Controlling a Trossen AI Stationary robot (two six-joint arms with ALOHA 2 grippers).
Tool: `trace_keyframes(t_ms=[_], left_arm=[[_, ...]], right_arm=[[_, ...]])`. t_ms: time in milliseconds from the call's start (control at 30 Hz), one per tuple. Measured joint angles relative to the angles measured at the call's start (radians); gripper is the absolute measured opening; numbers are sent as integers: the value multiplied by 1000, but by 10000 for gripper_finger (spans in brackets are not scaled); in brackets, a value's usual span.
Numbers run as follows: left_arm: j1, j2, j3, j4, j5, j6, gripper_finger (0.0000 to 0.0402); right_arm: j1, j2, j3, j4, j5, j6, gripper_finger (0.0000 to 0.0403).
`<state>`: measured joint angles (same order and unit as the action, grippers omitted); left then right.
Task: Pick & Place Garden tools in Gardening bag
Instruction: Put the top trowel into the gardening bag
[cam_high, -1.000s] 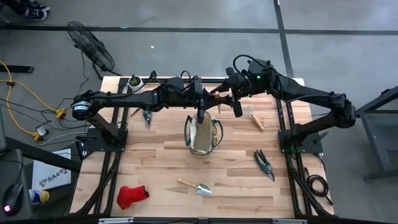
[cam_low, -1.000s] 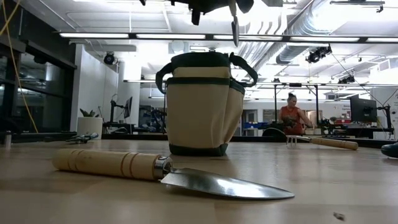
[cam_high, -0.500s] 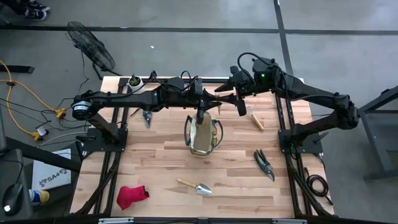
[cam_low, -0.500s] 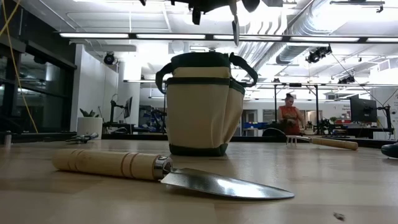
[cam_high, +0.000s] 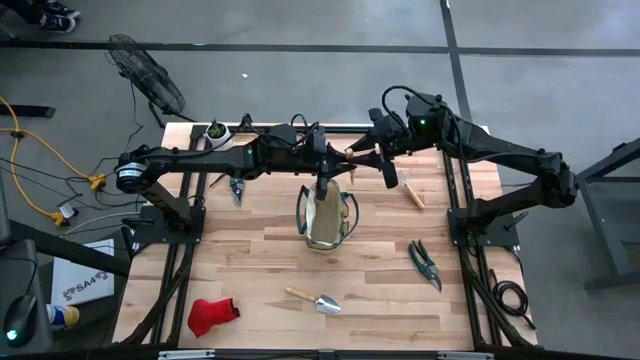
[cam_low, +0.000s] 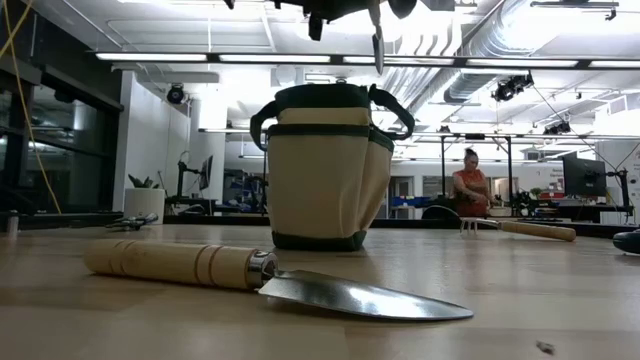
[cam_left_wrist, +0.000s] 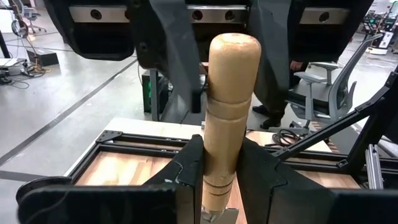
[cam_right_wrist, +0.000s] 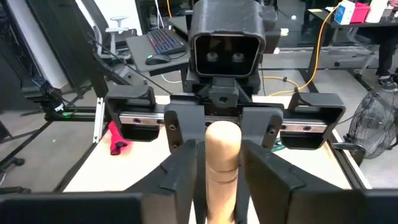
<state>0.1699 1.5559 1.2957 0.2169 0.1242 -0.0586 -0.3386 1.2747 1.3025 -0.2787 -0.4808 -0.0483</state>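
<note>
A wood-handled garden tool (cam_left_wrist: 231, 99) hangs upright in the air, a little beyond and above the tan gardening bag (cam_high: 325, 217). Its dark blade (cam_low: 378, 45) points down over the bag's rim (cam_low: 325, 95). My left gripper (cam_left_wrist: 221, 165) is shut on the handle's lower part. My right gripper (cam_right_wrist: 222, 165) faces it from the other side, closing on the handle's top. The bag stands upright on its base on the table. A trowel (cam_low: 270, 275), a red glove (cam_high: 212, 314), pruning shears (cam_high: 425, 263) and a wood-handled fork (cam_high: 408, 190) lie flat on the table. My left gripper pinches the lower part of the wooden handle (cam_left_wrist: 217, 180) between its two fingers, coming level from the table's left, across the handle. The tool hangs upright, clear of bag and table. My right gripper has its two fingers on either side of the handle's rounded top end (cam_right_wrist: 222, 146), coming nearly level from the right, across the handle.
A second pair of shears (cam_high: 237, 188) and a small white pot (cam_high: 214, 130) sit at the far left. The table's near half holds only the trowel, the glove and the pruning shears. A person (cam_low: 468, 185) is in the room behind.
</note>
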Motion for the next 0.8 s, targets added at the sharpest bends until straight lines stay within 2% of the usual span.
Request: trace_keyframes(t_ms=[200,633,800], left_arm=[[0,0,0,-2,0,-4,61],[0,0,0,-8,-1,-3,61],[0,0,0,-10,-1,-3,91]], right_arm=[[0,0,0,0,-1,-2,54],[0,0,0,0,-17,0,55],[0,0,0,2,-16,15,55]])
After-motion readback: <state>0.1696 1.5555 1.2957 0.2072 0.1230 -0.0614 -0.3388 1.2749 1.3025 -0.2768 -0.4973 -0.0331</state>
